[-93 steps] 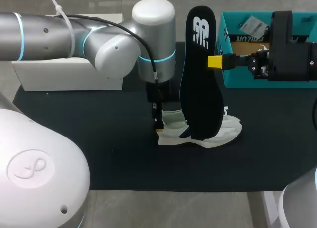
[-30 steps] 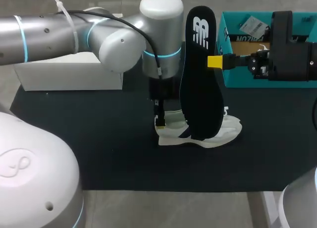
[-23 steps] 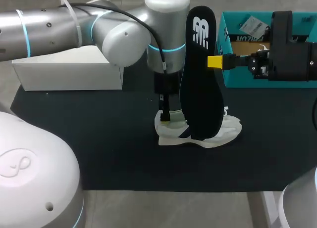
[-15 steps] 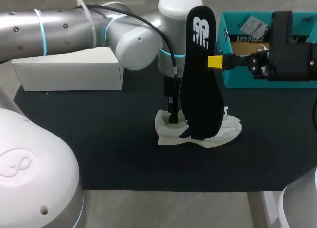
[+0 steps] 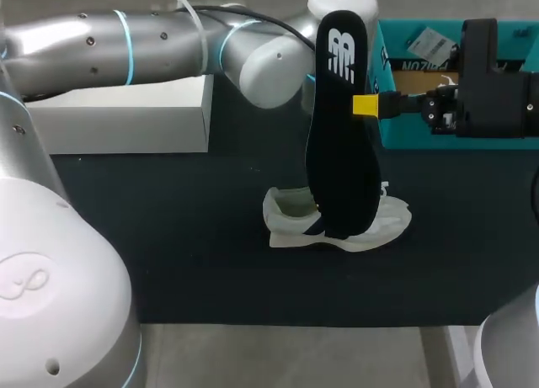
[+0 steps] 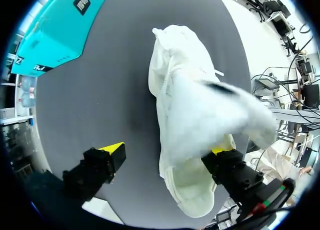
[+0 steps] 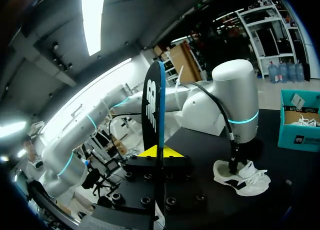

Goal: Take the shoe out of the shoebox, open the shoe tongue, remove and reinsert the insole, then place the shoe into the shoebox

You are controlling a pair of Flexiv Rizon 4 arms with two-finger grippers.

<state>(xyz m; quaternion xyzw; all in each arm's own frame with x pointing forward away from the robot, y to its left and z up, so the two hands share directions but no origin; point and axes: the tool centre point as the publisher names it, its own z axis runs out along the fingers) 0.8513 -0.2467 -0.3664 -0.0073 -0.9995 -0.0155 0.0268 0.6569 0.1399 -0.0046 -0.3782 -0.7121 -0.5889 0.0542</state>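
**Insole aloft, shoe waiting.** My left arm [image 5: 152, 43], grey metal, spans the dark matte mat [image 5: 168, 262] to the shoe. My right arm [image 5: 497, 77] stands off on the shoe's toe side.

The teal card shoebox [image 5: 413, 137] sits behind the shoe's toe, apart from it. A white box [image 5: 118, 123] lies well apart, behind and beyond the shoe's heel.

The insole [image 5: 341, 144] is a thin black foam blade with a white mark at its upper end. It is clenched in my right gripper [image 7: 160, 152], both yellow tips pressing its faces. It stands upright, raised clear of the shoe, though the head view lays it across the shoe's middle.

The shoe [image 5: 370, 226] is soft white mesh on a pale foam sole. It is out of the shoebox and rests on its sole on the mat, long axis across the table, heel mouth toward my left side, toe toward my right.

My left gripper [image 6: 167, 150] hangs released over the shoe, one finger at the front of its mouth, the other over bare mat. A white flap [image 6: 225, 110] across the shoe's mouth is too blurred to name.

Reinsertion, as I judge it, turns on two crossed axes: the insole stands vertical and the shoe lies flat, ahead of and below my right gripper. The insole must tip down and enter the shoe's mouth toe-first. My left arm is nearer the shoe and placed to hold that mouth wide.
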